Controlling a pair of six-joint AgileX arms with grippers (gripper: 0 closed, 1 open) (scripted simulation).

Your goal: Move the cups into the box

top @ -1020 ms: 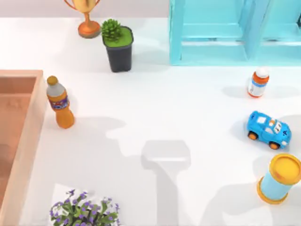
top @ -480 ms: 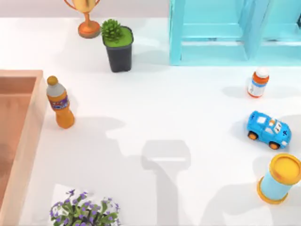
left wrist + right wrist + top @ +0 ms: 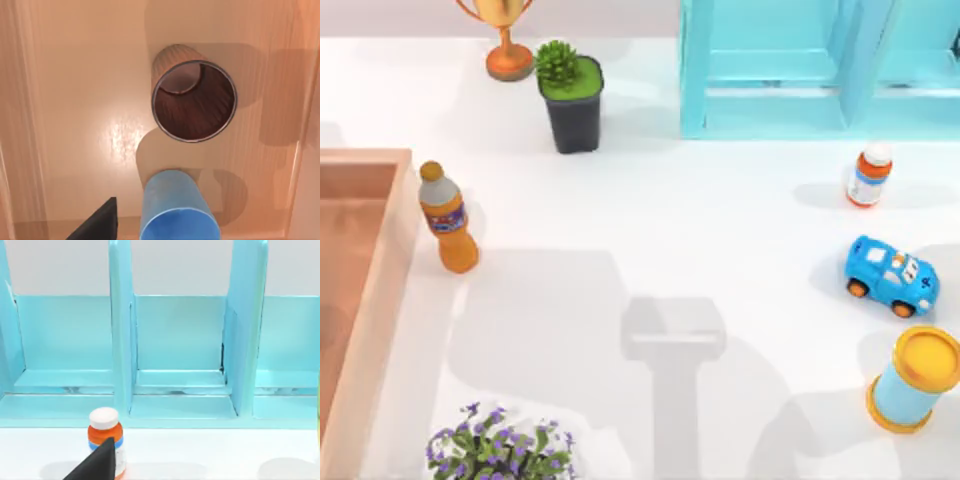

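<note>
A: Jaws of neither gripper can be judged; one dark finger (image 3: 97, 222) is seen in the left wrist view, one dark finger (image 3: 97, 462) in the right wrist view, and no grasp can be made out.

B: Largest first?

A: Turquoise shelf frame (image 3: 820, 70) at the table's far right. Box (image 3: 370, 300) at the left edge, light-wood wall, reddish-brown inside.

B: Cups, counted?

A: Two, both noted inside the box in the left wrist view. Brown cup (image 3: 194, 95) stands upright on the box floor, long axis vertical, mouth open toward the camera. Blue cup (image 3: 177, 207) appears beside it, nearer the camera; whether it is gripped cannot be told.

B: Other items?

A: One each: black plant pot (image 3: 572, 100), blue cylinder with yellow lid (image 3: 915, 380), flowering plant (image 3: 500, 450), trophy (image 3: 505, 35), orange drink bottle (image 3: 447, 220), toy car (image 3: 892, 277), pill bottle (image 3: 869, 175). Labels are seen on both bottles; no writing can be read.
</note>
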